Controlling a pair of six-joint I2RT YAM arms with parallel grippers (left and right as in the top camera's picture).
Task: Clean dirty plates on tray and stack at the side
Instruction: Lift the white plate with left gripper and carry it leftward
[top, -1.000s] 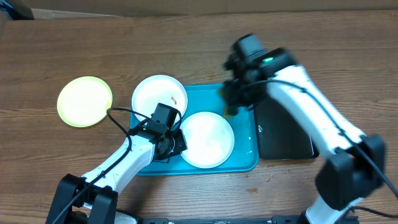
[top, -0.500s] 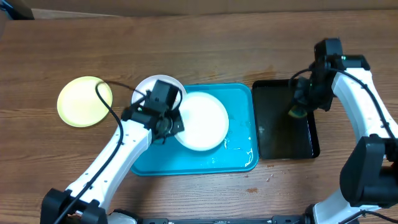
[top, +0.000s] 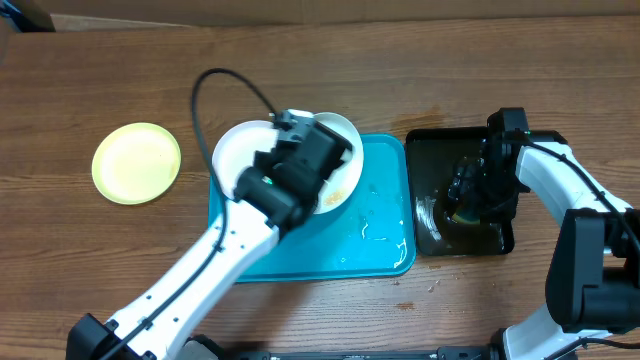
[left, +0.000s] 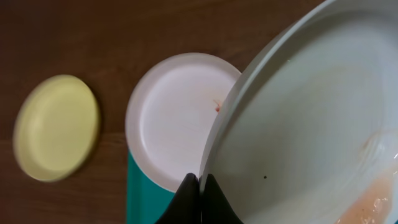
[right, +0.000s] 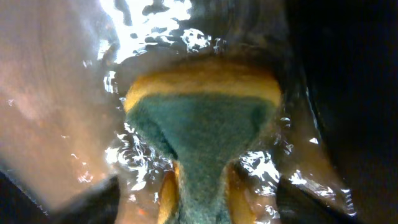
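Note:
My left gripper (left: 200, 186) is shut on the rim of a white plate (left: 311, 124), holding it tilted above the turquoise tray (top: 385, 245). A brownish wet film shows near that plate's lower edge. A second white plate (top: 238, 155), with a small orange smear, lies over the tray's back left corner. The yellow-green plate (top: 136, 162) rests on the table to the left. My right gripper (right: 202, 208) is open over the black tray (top: 440, 160). A yellow and green sponge (right: 205, 121) sits in the water between its spread fingers, which do not touch it.
Water streaks lie on the turquoise tray's floor (top: 365, 232). The black tray holds shallow water (right: 56, 93). A cable (top: 215, 85) loops from the left arm over the back of the table.
The left arm lifted the white plate off the tray and swung it back and up, tilted. The right arm carried the sponge to the black tray, lowered it into the water and opened.

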